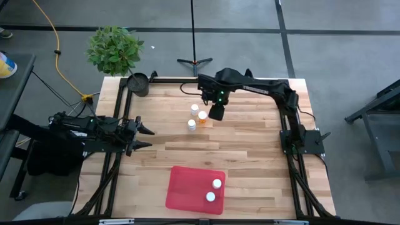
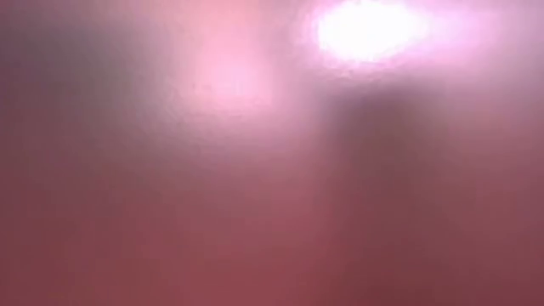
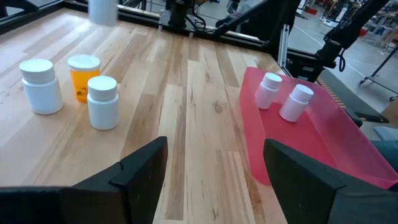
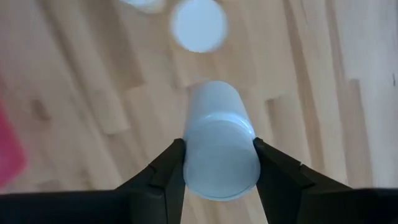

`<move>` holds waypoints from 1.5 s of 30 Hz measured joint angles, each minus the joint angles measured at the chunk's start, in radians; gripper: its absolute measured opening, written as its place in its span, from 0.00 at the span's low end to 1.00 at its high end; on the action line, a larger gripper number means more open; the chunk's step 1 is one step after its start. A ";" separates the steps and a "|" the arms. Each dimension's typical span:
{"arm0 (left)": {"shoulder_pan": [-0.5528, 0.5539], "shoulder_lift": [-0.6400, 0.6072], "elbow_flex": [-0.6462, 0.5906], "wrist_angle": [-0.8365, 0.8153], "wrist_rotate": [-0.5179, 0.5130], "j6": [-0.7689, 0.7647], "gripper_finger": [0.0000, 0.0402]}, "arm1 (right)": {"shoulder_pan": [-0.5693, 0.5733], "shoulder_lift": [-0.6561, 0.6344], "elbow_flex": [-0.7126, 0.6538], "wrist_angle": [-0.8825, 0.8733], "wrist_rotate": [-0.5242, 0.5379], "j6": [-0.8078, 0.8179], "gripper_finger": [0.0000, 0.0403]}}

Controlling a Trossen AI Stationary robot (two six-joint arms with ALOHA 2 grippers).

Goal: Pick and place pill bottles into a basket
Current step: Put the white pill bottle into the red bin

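Two bottles (image 1: 214,190) lie in the basket (image 1: 187,187); three more (image 1: 195,117) stand mid-table. Right gripper (image 4: 219,163) is clamped on another bottle (image 4: 217,149) above them. Left gripper (image 1: 145,137) waits open at the table's left edge.

1. The low view is filled edge to edge by a blurred reddish-pink haze; no object, arm or table edge can be made out in it.
2. A bright whitish glow (image 2: 370,30) sits near the top, right of centre.
3. A fainter pink glow (image 2: 234,81) lies left of it.
4. The upper left corner and a vertical band below the bright glow are darker.
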 joint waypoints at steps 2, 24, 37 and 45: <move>0.000 0.000 0.000 0.000 0.000 0.000 0.74 | 0.039 -0.034 0.000 -0.001 -0.007 0.019 0.36; 0.000 0.000 0.000 0.016 0.002 0.001 0.74 | 0.546 -0.148 0.002 0.076 0.096 0.350 0.36; 0.000 0.000 0.000 0.017 -0.013 -0.016 0.74 | 0.775 -0.135 0.002 0.296 0.195 0.440 0.36; 0.000 0.000 0.000 0.018 -0.014 -0.054 0.74 | 0.840 -0.064 0.002 0.381 0.217 0.456 0.36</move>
